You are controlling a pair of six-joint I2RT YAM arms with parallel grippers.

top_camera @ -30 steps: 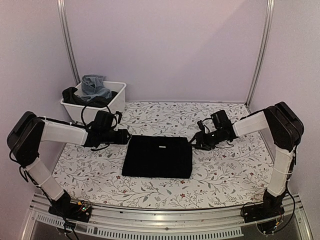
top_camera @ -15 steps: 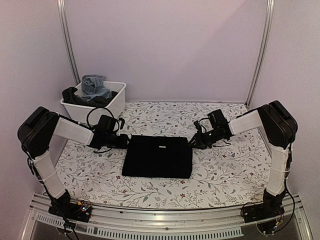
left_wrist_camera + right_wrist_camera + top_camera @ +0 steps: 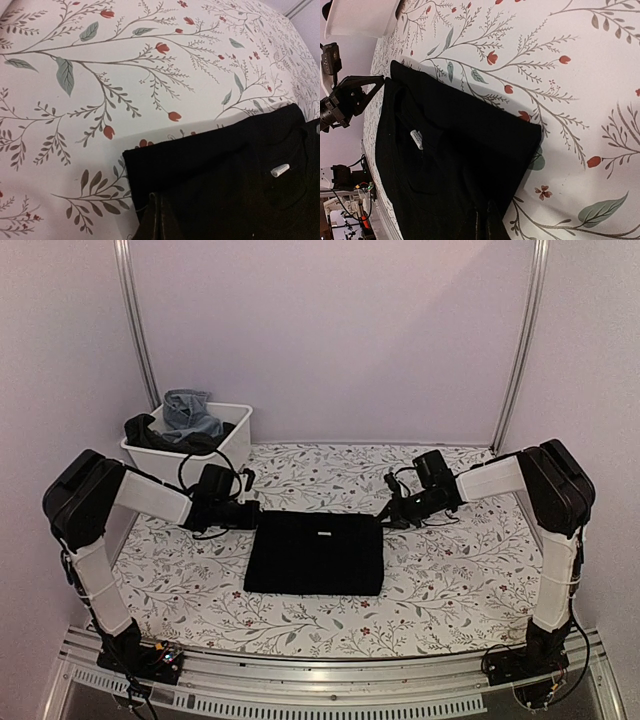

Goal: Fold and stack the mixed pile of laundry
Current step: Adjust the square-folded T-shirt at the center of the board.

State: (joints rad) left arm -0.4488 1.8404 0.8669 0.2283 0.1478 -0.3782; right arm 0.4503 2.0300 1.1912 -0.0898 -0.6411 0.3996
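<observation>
The left end effector (image 3: 156,202) and right end effector (image 3: 487,210) each clamp a far corner of the black cloth (image 3: 315,555), likely to fold it toward the near edge of the surface (image 3: 450,580).

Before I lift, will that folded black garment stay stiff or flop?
Probably floppy: the black garment lies in flat, soft layers, so it should sag between the left end effector and right end effector pinching its far corners. Likely light; the lower layers may fall open.

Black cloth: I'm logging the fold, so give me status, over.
Left pincer shut on black cloth, far-left corner. Right pincer shut on far-right corner. Cloth flat, folded. Nothing in the way.
</observation>
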